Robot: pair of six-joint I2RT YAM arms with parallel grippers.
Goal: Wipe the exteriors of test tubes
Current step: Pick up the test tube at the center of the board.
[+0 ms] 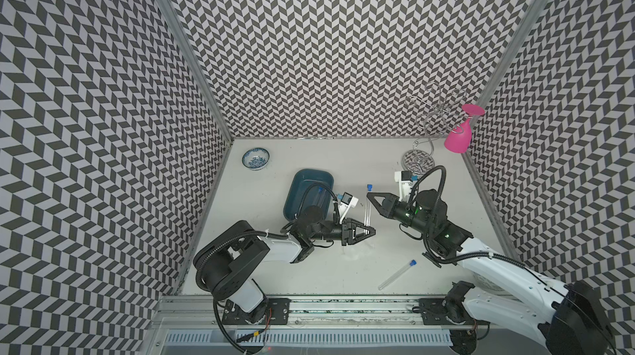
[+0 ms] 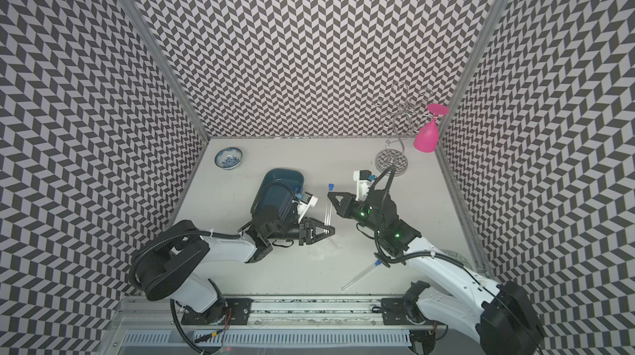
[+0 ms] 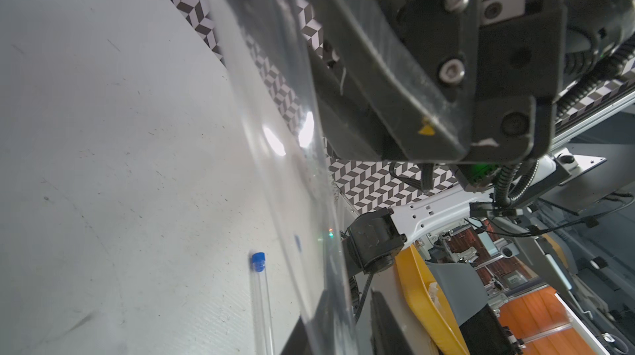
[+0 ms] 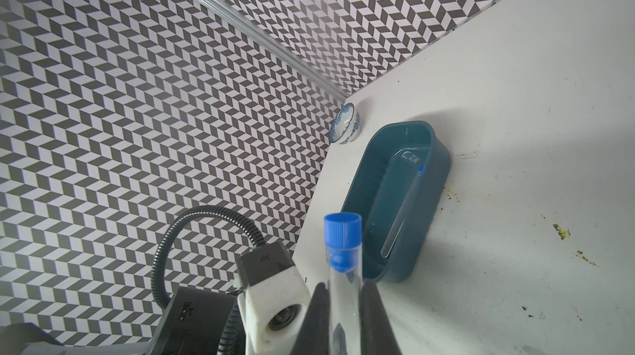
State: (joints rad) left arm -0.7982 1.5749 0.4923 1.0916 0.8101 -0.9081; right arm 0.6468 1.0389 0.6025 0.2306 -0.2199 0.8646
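— right tool (image 1: 368, 195): we see it clamped on the tube (image 1: 368, 212) just below the blue cap (image 4: 343, 229), with its black fingers (image 4: 318, 308) pressed to the clear wall on both sides.
— and our left tool (image 1: 372, 232)?
— its jaws are drawn narrow at the tube's rounded end, one on each side. whether they pinch it or only sit close round it, we cannot tell.
— how does the tube lie?
— held up off the worktop (image 1: 309, 267), between the two tools. its long axis runs from the cap at the right tool, the far end, back toward our base to the left tool at the near end. in both top views it is a nearly straight line.
— then we judge the next move turns on that line. the left tool has the whole bare length ahead of it, toward the cap, and would have to travel along the axis, not across it.
— agreed. the left arm is nearer the free end, and the right one only steadies.
— any cloth?
— we make out a faint clear sheet (image 2: 324, 248) on the worktop just under the left tool. whether any of it is in the jaws, we cannot say.
— other tubes?
— a loose tube (image 1: 395, 275) lies near the front edge, well apart, and a third tube (image 4: 402, 212) rests in the blue tub (image 4: 443, 157).
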